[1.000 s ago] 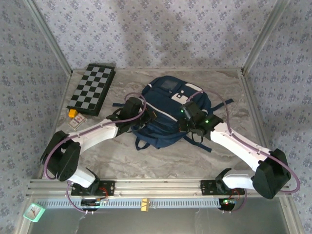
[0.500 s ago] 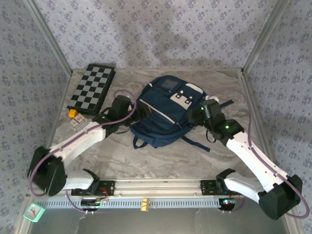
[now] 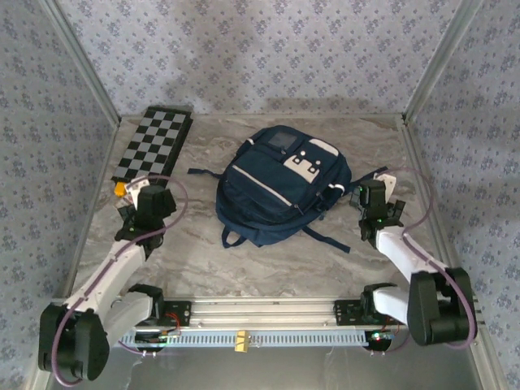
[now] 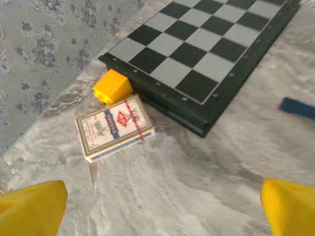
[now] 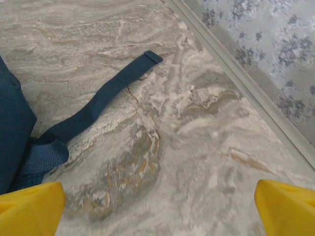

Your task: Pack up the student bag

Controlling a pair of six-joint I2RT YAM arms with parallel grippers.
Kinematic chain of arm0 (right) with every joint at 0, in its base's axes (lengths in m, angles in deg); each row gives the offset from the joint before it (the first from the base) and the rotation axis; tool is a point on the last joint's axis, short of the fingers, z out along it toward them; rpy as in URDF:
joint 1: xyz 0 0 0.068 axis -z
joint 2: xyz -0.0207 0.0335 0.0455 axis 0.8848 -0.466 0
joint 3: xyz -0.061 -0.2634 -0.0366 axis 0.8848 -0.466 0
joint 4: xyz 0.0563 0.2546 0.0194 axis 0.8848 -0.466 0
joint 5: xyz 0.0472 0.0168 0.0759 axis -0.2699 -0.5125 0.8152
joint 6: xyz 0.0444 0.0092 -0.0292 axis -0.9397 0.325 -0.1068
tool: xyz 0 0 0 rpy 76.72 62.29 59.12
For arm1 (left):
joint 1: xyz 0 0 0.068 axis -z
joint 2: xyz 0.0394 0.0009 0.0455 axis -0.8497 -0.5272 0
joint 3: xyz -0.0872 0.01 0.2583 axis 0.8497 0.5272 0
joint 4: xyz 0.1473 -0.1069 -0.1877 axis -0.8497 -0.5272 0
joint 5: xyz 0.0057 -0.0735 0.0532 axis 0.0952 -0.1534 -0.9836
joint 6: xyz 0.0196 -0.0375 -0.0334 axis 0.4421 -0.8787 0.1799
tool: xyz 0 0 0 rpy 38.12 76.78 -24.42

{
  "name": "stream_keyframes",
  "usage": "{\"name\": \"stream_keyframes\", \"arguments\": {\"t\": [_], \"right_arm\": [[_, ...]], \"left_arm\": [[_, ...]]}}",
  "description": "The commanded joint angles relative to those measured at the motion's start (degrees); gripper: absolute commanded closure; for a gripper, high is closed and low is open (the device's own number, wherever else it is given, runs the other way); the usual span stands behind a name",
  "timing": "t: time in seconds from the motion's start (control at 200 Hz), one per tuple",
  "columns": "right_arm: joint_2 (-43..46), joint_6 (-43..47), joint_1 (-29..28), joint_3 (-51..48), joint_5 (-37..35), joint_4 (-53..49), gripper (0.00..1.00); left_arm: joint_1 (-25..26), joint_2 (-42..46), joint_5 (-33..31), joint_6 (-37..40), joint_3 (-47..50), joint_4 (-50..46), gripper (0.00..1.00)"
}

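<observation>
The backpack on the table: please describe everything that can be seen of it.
The backpack is navy-blue fabric with white pocket patches, pale zipper trim and dark straps. It lies flat on the marble-patterned table, pocket side up, a little askew. Its zippers look shut, though this is hard to tell. One loose strap trails flat on the table at its right side. Only the table touches it.
</observation>
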Motion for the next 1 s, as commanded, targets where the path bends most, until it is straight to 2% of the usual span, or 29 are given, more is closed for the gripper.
{"name": "stream_keyframes", "arguments": {"t": [0.0,0.07,0.09,0.17,0.275,0.36,0.385,0.435,0.475,0.545,0.62,0.67,0.705,0.765,0.994], "right_arm": [[-3.78,6.14,2.77,-3.84,7.92,19.06,0.00],[-6.19,7.25,3.97,-6.78,14.50,28.55,0.00],[-7.09,10.13,4.01,-7.08,15.91,29.83,0.00],[-9.87,12.87,4.18,-4.98,18.03,29.50,0.00],[-14.27,15.75,4.35,-7.39,21.59,39.21,0.00],[-21.10,16.98,4.58,-9.92,25.36,50.75,0.00],[-21.39,17.21,4.47,-8.83,24.76,49.27,0.00],[-19.37,15.35,5.60,-4.87,26.57,37.21,0.00],[-20.22,14.10,8.13,-5.54,29.76,40.63,0.00],[-19.73,14.13,7.76,-5.19,28.31,39.10,0.00],[-19.92,14.64,6.87,-5.36,26.61,39.70,0.00],[-19.92,14.81,6.61,-5.62,26.34,40.43,0.00],[-19.85,14.73,6.96,-5.38,27.12,39.84,0.00],[-19.84,14.71,6.96,-5.44,27.08,40.03,0.00],[-19.88,14.64,7.06,-5.35,27.23,39.89,0.00]], "left_arm": [[-1.62,-2.71,0.55,9.85,4.49,20.72,0.00],[-1.73,-6.25,1.50,12.79,6.81,28.32,0.00],[-1.80,-7.32,2.09,13.74,7.51,30.61,0.00],[-2.43,-11.75,4.60,16.46,9.69,39.88,0.00],[-3.88,-19.51,11.87,19.41,12.28,54.29,0.00],[-3.81,-20.93,15.21,23.60,12.24,56.73,0.00],[-4.11,-21.55,15.50,23.19,12.24,57.36,0.00],[-4.99,-24.06,15.67,22.76,12.30,59.61,0.00],[-5.35,-26.91,15.13,22.72,12.57,63.15,0.00],[-6.27,-31.56,17.66,22.44,12.41,67.52,0.00],[-7.35,-34.24,17.94,21.37,10.70,67.16,0.00],[-7.61,-33.48,17.75,20.48,7.12,59.02,0.00],[-9.34,-33.36,20.34,19.01,5.51,55.45,0.00],[-11.75,-33.31,21.87,16.77,4.95,54.05,0.00],[-11.90,-33.34,21.83,16.88,5.13,54.35,0.00]]}}
